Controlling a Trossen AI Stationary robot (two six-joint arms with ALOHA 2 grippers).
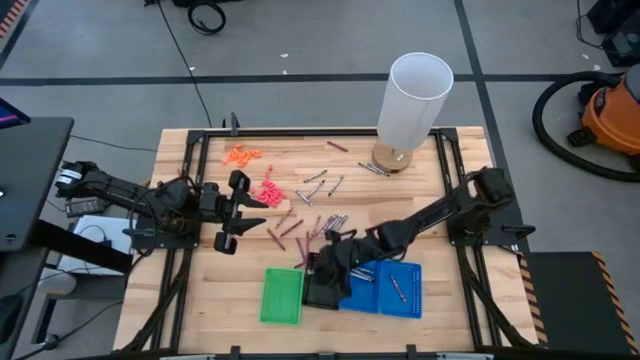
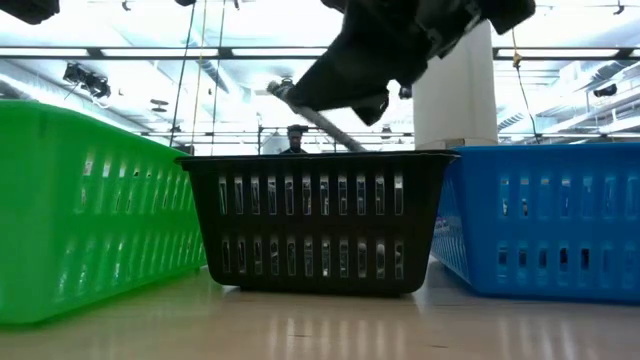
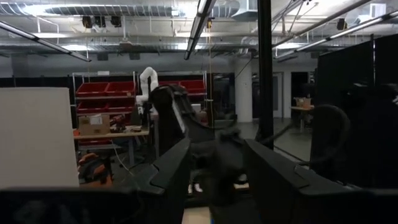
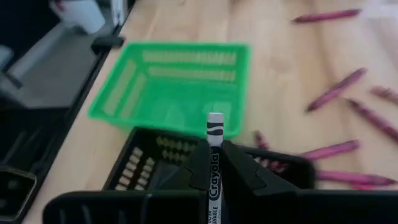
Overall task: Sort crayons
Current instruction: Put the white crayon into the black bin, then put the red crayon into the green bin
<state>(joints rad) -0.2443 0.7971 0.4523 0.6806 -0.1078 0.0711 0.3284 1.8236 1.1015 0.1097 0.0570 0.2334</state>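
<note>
A pale wooden table carries four slotted plastic baskets set side by side. One blue basket, just beside the right gripper, holds a few silvery grey crayons, and a second blue basket next to it holds a maroon one. The black basket lies directly beneath that gripper; its contents cannot be made out. The green basket, beyond the black one, looks bare inside. The right gripper's fingers are clamped together on a grey crayon, a thin paper-wrapped stick whose long axis runs straight out between the fingers, its tip pointing toward the green basket. Loose maroon crayons lie scattered flat on the wood off to the gripper's side, pointing various ways. The left gripper hangs well apart, fingers spread, holding nothing.
</note>
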